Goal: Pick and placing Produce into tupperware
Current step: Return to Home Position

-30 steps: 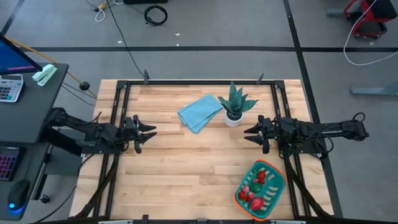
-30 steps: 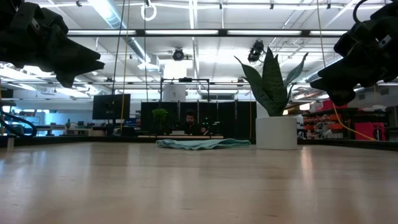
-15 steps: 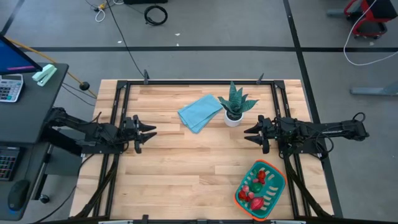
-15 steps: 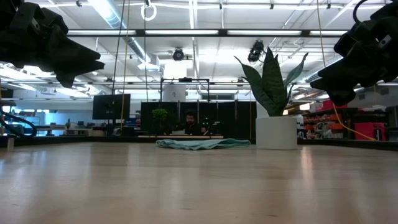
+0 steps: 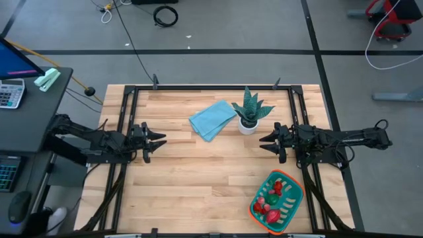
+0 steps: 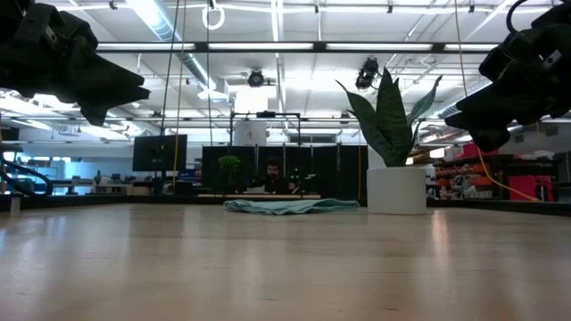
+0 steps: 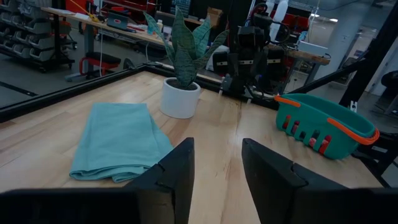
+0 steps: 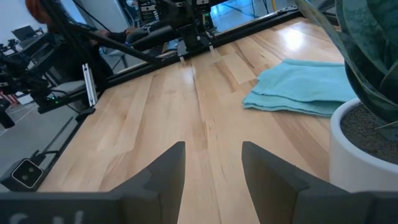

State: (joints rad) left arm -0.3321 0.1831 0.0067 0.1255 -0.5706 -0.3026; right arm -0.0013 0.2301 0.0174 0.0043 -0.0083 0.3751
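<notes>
The teal tupperware (image 5: 277, 201) with an orange rim band stands on the table's near right corner; it also shows in the left wrist view (image 7: 323, 127). Red and pink produce (image 5: 269, 198) and one round green piece lie inside it. My left gripper (image 5: 160, 139) hovers open at the table's left edge, its fingers (image 7: 180, 168) level with nothing between them. My right gripper (image 5: 263, 143) hovers open at the right edge, beside the potted plant, also with nothing between its fingers (image 8: 168, 165).
A light blue folded cloth (image 5: 211, 119) lies flat at the far middle. A spiky green plant in a white pot (image 5: 249, 114) stands next to it, just ahead of my right gripper. Bare wood fills the middle and near left of the table (image 5: 185, 178).
</notes>
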